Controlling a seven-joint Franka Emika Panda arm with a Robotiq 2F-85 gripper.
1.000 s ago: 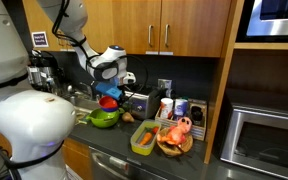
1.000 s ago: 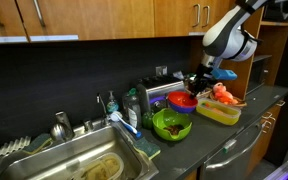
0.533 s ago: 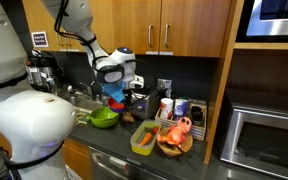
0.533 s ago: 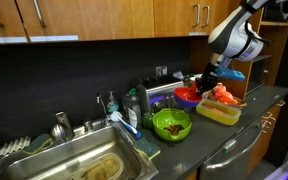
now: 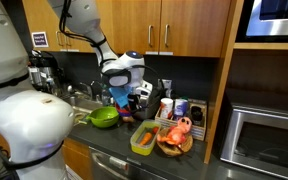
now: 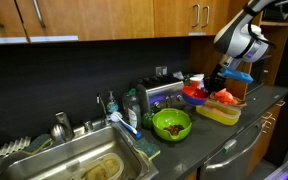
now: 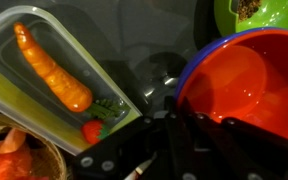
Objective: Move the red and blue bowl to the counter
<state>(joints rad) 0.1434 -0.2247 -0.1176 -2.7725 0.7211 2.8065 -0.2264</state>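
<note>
Holding red and blue bowl midair, pinched by rim in gripper.
Could slip from that skimpy hold, crash onto carrot tray.

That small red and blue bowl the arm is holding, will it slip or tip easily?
The small round red-and-blue bowl looks glossy, so probably slippery. Held at one rim edge only, it may tilt. It looks empty, likely light.

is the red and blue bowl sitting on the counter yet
No, in an exterior view the red and blue bowl hangs in the air above the counter, held by its rim in the gripper.
</note>
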